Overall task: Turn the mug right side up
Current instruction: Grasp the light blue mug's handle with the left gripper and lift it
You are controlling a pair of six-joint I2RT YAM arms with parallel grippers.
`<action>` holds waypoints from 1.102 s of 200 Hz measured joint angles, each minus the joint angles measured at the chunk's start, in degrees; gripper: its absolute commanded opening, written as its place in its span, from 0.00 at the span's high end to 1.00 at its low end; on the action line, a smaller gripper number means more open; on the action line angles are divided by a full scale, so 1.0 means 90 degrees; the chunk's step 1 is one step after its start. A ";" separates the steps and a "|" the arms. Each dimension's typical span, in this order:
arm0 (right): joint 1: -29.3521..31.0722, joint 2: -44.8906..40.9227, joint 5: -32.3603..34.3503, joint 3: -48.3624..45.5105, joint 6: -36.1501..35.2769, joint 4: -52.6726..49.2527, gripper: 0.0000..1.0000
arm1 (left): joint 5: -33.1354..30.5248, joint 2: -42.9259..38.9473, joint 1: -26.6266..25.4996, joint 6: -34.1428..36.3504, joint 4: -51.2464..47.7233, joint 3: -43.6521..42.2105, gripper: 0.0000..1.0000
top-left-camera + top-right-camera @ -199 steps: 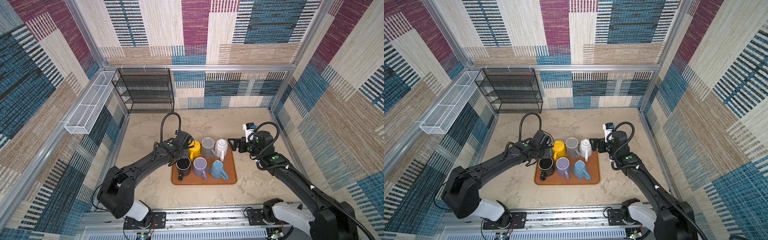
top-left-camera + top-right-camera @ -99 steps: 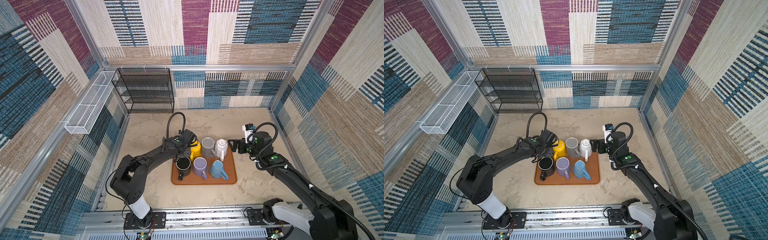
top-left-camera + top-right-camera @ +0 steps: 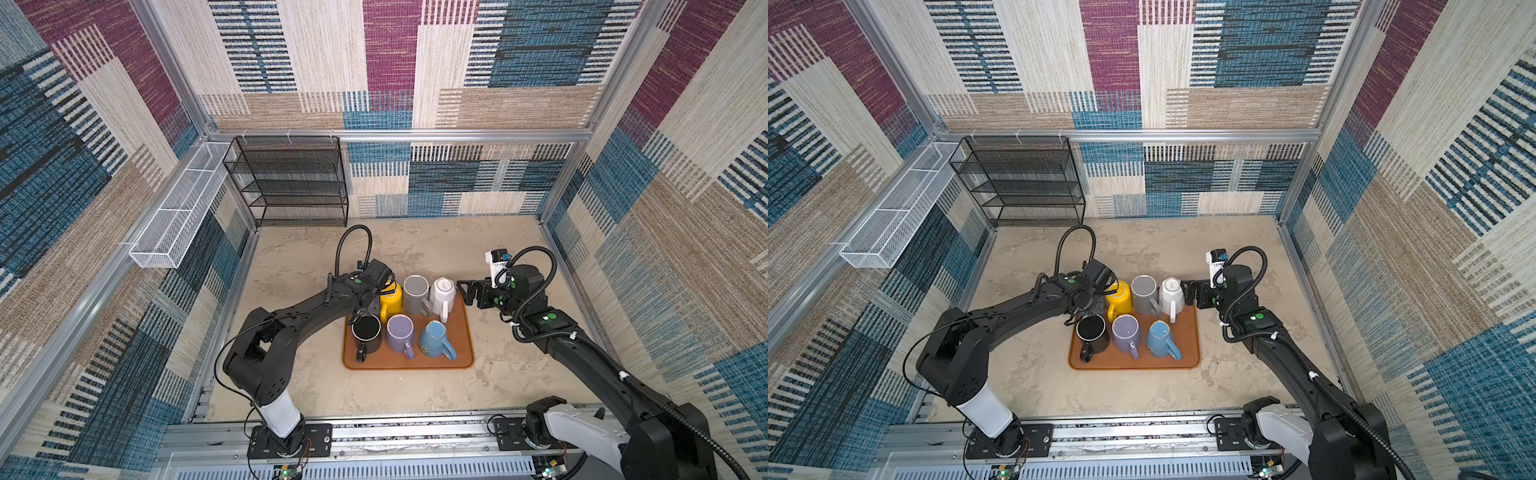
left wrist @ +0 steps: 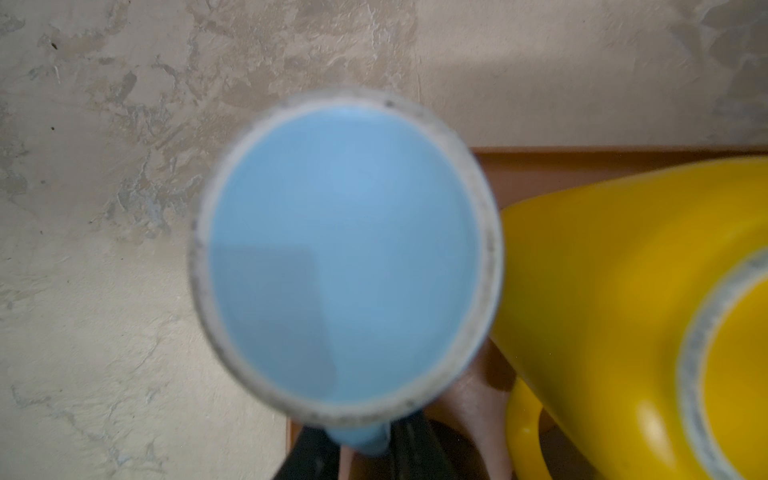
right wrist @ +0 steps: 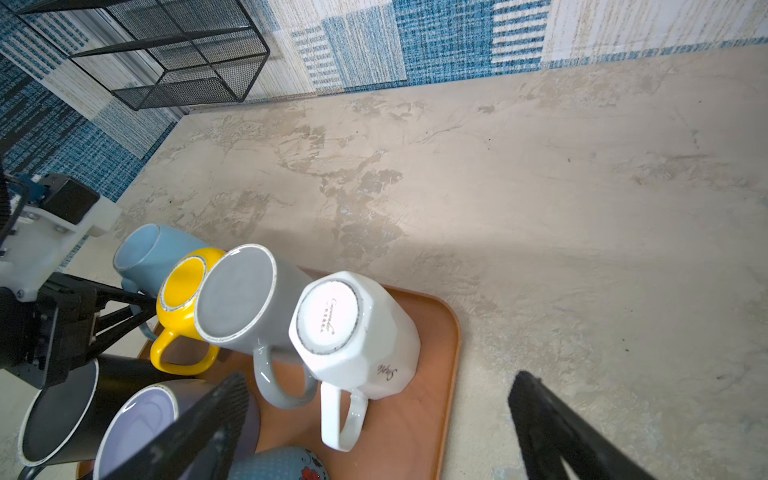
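Observation:
A light blue mug [image 4: 345, 257] stands bottom up at the far left corner of the brown tray [image 3: 457, 361], left of the yellow mug [image 5: 183, 286]. My left gripper [image 4: 365, 444] is shut on its handle, with a dark finger [image 4: 411, 449] on each side. The right wrist view shows this mug [image 5: 153, 249] and the pinching left gripper [image 5: 139, 309]. In both top views my left wrist hides it. My right gripper [image 3: 467, 293] hangs open beside the upturned white mug [image 3: 442, 293], holding nothing.
On the tray are also an upturned yellow mug [image 3: 392, 297] and grey mug [image 3: 415, 293], an upturned black mug [image 3: 366, 330] and purple mug [image 3: 400, 332], and a patterned blue mug [image 3: 432, 338]. A black wire rack [image 3: 291, 183] stands at the back left.
My left gripper has closed its jaws onto the light blue mug's handle while the left arm's elbow swung right and away, toward the tray. The right arm has stayed still and open.

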 measured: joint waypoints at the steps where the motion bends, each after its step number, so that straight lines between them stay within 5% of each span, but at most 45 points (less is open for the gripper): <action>1: 0.0000 0.0000 0.0000 0.0000 0.0000 0.0000 0.00 | 0.0000 0.0000 0.0000 0.0000 0.0000 0.0000 0.87; 51: 0.0000 -0.0119 0.0000 -0.0007 0.0000 -0.0002 0.00 | -0.0024 0.0000 0.0029 0.0017 -0.0087 0.0000 1.00; 220: -0.0002 -0.0085 -0.0005 -0.0049 0.0005 0.0063 0.00 | 0.0270 -0.0976 0.0362 0.0612 0.0262 -0.0274 1.00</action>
